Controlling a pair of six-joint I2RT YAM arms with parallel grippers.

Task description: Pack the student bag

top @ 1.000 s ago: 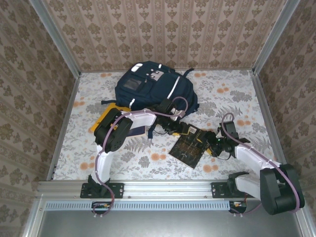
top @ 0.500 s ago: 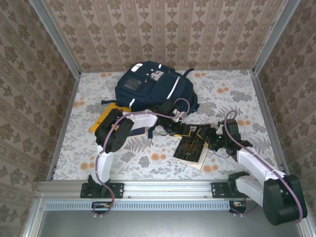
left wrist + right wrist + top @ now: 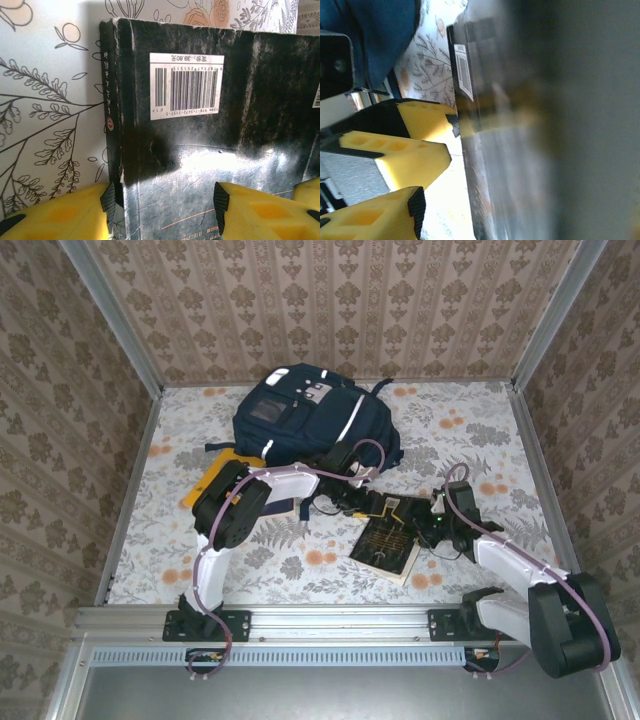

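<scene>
While student bag (image 3: 305,420) lies at far middle of desk (image 3: 470,430), black book (image 3: 388,535) sits just before it, between left gripper (image 3: 345,502) and right gripper (image 3: 432,525). Left wrist: jaws partly closed, astride book's spine corner. Right wrist: book blurred, jaws' state unclear.

Navy, black and yellow over a floral worktop (image 3: 470,420)
Student bag (image 3: 300,420): navy with white stripes. Book (image 3: 200,150): glossy black, white barcode label. Fingers (image 3: 260,212): yellow, black-tipped. Worktop: white with orange flowers and grey leaves.
</scene>
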